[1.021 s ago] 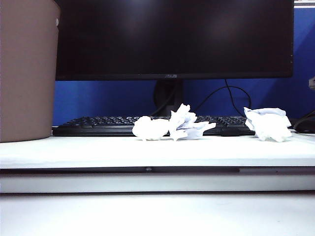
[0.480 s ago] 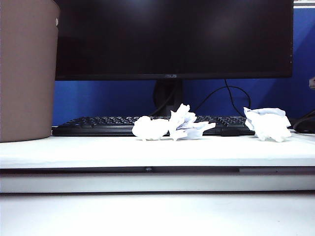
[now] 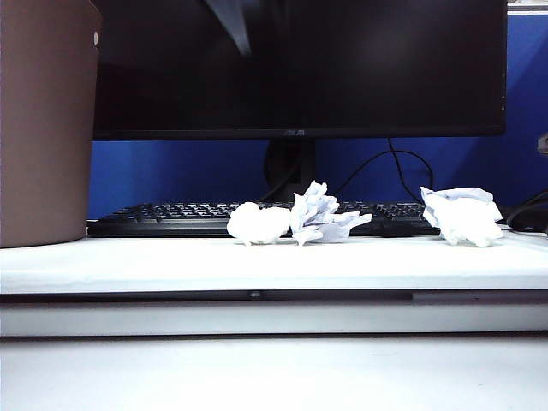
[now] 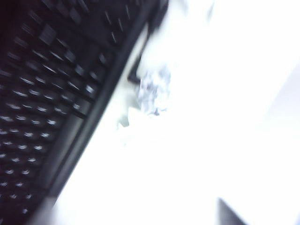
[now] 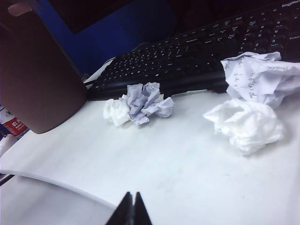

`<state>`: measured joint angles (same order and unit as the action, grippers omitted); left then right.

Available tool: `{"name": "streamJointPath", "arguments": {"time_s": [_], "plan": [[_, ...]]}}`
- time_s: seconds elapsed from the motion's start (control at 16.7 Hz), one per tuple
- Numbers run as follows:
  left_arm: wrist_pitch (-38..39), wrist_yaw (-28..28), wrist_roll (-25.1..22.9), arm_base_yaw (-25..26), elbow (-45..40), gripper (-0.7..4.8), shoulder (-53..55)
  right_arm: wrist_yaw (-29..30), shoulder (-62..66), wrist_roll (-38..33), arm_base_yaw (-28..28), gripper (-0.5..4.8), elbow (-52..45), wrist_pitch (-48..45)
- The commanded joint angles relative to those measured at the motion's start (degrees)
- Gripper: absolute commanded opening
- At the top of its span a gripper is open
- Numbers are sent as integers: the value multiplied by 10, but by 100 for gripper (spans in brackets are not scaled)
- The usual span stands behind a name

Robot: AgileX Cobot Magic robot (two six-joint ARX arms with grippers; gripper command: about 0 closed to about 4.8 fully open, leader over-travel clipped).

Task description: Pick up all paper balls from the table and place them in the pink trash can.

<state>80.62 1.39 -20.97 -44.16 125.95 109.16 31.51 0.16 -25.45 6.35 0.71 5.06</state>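
The right gripper, at the right wrist view's bottom, was closed and empty. The left gripper showed in part at the exterior view's top. Paper balls lay mid-table; the can stood left.

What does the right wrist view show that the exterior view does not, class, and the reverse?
Only the right wrist view shows the shut right gripper and four separate paper balls, including a white one in front of a written-on one. Only the exterior view shows most of the monitor. Both show the trash can, keyboard, table and central pair of balls.
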Motion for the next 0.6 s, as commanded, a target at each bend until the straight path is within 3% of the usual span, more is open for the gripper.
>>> {"name": "streamJointPath", "arguments": {"time_s": [0.06,0.36,0.6], "plan": [[-2,60,2,9,0,479,50,6,-1,2,0,23,2,-6],[2,56,23,48,0,479,112,6,-1,2,0,23,2,-6],[3,-18,26,61,0,479,125,3,-1,2,0,23,2,-7]]}}
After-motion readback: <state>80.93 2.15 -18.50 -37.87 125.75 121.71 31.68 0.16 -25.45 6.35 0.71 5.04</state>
